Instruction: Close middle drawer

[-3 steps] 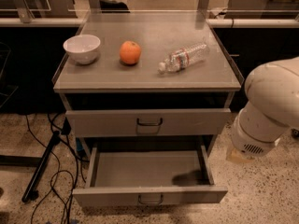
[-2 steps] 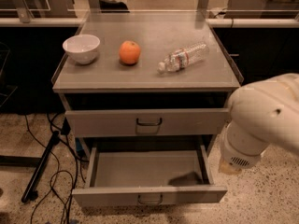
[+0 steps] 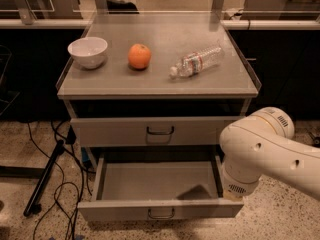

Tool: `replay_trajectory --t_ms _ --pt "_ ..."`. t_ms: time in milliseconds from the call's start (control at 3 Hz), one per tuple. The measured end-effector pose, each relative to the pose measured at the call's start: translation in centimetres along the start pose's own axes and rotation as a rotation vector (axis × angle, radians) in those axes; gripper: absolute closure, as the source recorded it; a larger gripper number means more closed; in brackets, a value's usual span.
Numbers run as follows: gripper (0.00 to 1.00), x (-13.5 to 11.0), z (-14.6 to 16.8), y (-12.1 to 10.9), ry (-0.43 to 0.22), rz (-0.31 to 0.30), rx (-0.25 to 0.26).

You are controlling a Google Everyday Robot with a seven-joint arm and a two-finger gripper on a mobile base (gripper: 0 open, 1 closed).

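Observation:
The middle drawer is a grey shallow tray, pulled well out of the cabinet, with nothing in it. Its low front has a small dark pull handle at the centre. The white rounded body of my arm shows, at the lower right. It overlaps the drawer's right front corner. My gripper is partly in view, at the end of the arm. No third drawer shows below the open one.
The taller-fronted grey drawer above is shut or nearly so. On the cabinet top stand a white bowl, an orange and a lying plastic bottle. Black cables and a dark stand leg lie on the floor at left.
My arm has swung left and down, from beside the cabinet to over the open drawer's right front corner. The drawer has not moved.

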State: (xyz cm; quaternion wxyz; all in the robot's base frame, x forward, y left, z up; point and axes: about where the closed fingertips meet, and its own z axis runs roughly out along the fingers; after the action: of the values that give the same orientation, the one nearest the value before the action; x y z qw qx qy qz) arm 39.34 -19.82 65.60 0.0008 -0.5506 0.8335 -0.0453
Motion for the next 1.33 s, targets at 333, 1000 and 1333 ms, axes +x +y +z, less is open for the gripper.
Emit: replay_trajectory --t_ms 333,1000,1333 --pt "1.00 0.0 0.0 0.0 0.000 0.000 0.000" --pt "1.00 -0.9 7.8 4.4 0.053 0.034 -0.081" --pt "1.00 -1.9 11.2 5.0 0.065 0.046 -0.097"
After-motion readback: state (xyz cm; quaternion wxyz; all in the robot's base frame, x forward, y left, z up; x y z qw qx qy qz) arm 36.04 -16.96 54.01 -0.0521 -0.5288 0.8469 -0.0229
